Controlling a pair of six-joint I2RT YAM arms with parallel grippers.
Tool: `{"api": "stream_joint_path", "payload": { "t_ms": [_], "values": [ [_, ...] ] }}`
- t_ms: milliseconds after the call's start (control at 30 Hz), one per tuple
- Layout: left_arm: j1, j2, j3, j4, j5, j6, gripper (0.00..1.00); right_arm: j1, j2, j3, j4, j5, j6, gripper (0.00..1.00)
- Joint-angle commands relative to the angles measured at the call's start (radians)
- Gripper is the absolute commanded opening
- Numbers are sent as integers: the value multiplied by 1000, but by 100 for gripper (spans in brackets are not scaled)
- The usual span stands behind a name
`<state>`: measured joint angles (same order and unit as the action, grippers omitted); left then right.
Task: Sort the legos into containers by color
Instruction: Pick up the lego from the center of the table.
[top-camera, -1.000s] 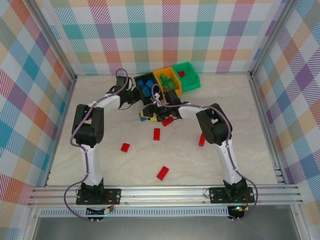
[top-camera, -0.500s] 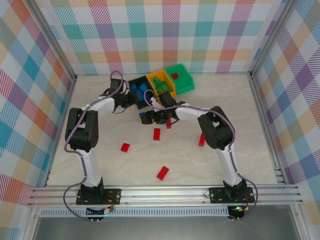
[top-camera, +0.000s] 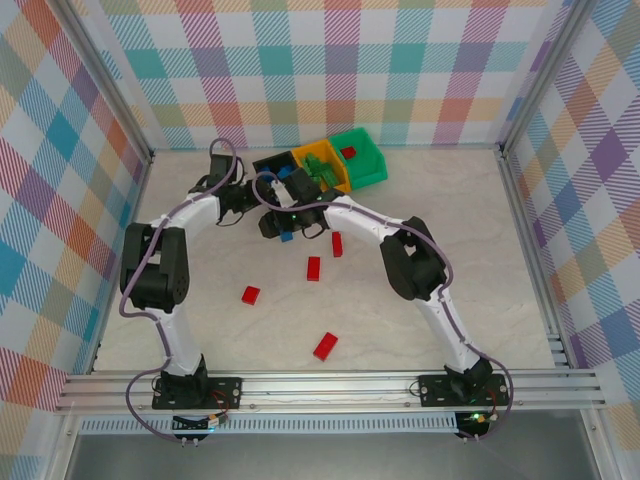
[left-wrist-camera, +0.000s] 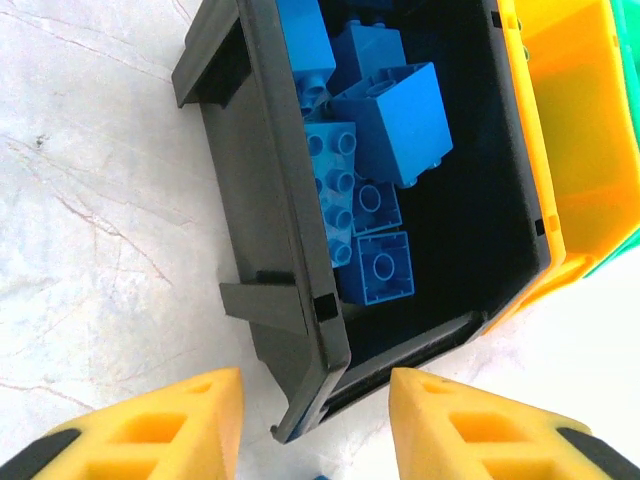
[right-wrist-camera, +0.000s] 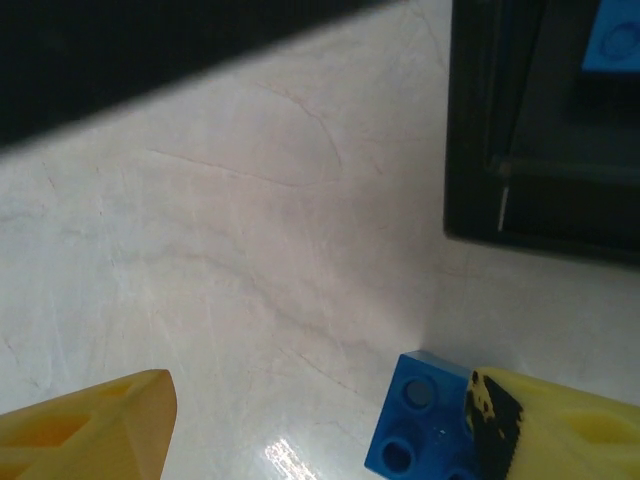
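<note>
**Both hands spread at the black bin**

At the far side of the pale marbled desk (top-camera: 450, 220) three bins stand touching in a slanted row: a black open-top plastic bin (top-camera: 272, 163) on the left, an orange-yellow plastic bin (top-camera: 330, 160) in the middle and a green plastic bin (top-camera: 368, 160) on the right.

The black one holds a heap of blue studded plastic bricks (left-wrist-camera: 370, 150). Green bricks (top-camera: 322, 172) lie in the orange-yellow bin, and one red brick (top-camera: 348, 152) lies in the green bin.

The left hand (left-wrist-camera: 315, 440) hangs just off the black bin's near corner. Its yellow fingers (left-wrist-camera: 170, 430) stand apart and pinch nothing.

The right hand (right-wrist-camera: 320, 440) is low over the desk just in front of that same bin, with its fingers spread wide. A small blue studded brick (right-wrist-camera: 415, 430) lies flat on the desk between them, partly hidden beneath one finger (right-wrist-camera: 560, 430).

Four red plastic bricks (top-camera: 314, 268) lie loose on the desk nearer the arm bases, well apart from one another.
</note>
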<state>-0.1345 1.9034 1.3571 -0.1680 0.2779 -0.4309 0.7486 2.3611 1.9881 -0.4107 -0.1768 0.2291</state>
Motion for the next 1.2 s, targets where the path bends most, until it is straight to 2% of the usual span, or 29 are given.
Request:
{"api": "stream_joint_path", "payload": {
  "t_ms": [0, 167, 467, 633, 833, 1000, 1167],
  "values": [
    [13, -80, -22, -28, -24, 16, 44, 8, 19, -6, -112, 92, -39, 78],
    [16, -148, -59, -17, -24, -6, 46, 11, -29, -40, -93, 88, -53, 77],
    [15, -314, -238, 28, -34, -66, 47, 13, -124, -46, -117, 104, -63, 78],
    [16, -384, -326, 30, -33, -78, 47, 11, -101, -48, -143, 143, -78, 78],
    [16, -453, -431, 57, -31, -104, 47, 13, -39, -15, -152, 75, -44, 78],
    [15, -493, -498, 71, -37, -121, 47, 26, 20, 74, -186, 36, -33, 78],
    [15, -523, -544, 74, -49, -127, 47, 35, 100, 171, -245, 56, -40, 77]
  ]
}}
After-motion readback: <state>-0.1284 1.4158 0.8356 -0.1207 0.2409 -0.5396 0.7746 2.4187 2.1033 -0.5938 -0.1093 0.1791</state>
